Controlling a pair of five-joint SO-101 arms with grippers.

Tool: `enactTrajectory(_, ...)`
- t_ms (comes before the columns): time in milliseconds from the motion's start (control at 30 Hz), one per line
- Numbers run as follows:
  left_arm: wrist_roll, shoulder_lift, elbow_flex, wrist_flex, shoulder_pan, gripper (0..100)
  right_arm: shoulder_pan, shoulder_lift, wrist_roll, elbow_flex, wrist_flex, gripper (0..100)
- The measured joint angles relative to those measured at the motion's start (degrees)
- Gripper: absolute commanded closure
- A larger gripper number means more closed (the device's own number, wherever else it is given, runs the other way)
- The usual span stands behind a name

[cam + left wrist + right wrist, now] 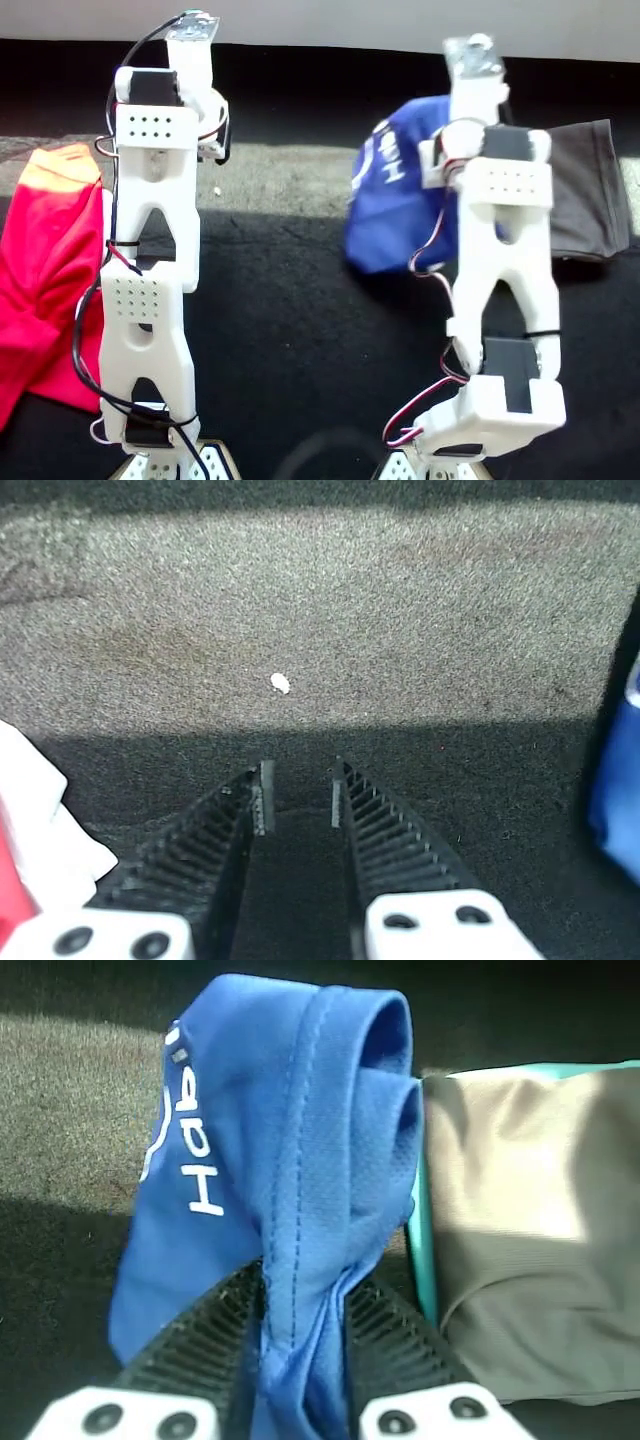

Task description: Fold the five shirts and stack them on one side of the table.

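One blue shirt [290,1160], soft and light, hangs bunched, the right fingers [195,1345] clenched on a seam fold toward the counter's far right corner, beside the folded grey shirt [520,1260]. Left fingers [395,840] spread, empty. Limp fabric: better taken at corners, I'd say.

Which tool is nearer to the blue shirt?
Right. The right tool grips a fold of the blue shirt; the left tool is open over the table, apart from it.
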Motion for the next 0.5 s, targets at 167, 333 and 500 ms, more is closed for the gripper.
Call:
enactTrajectory(167, 0.00, 0.00, 0.00, 0.00, 0.00, 89, 4.13, -0.09, 6.95, -10.73, 5.45, 99.2)
enactTrajectory(333, 0.00, 0.00, 0.00, 0.00, 0.00, 89, 9.41, 0.00, 12.57, -11.60, 6.15, 99.2)
enactTrajectory(500, 0.00, 0.00, 0.00, 0.09, 0.00, 89, 15.56, 6.86, 15.56, -11.60, 3.08, 99.2)
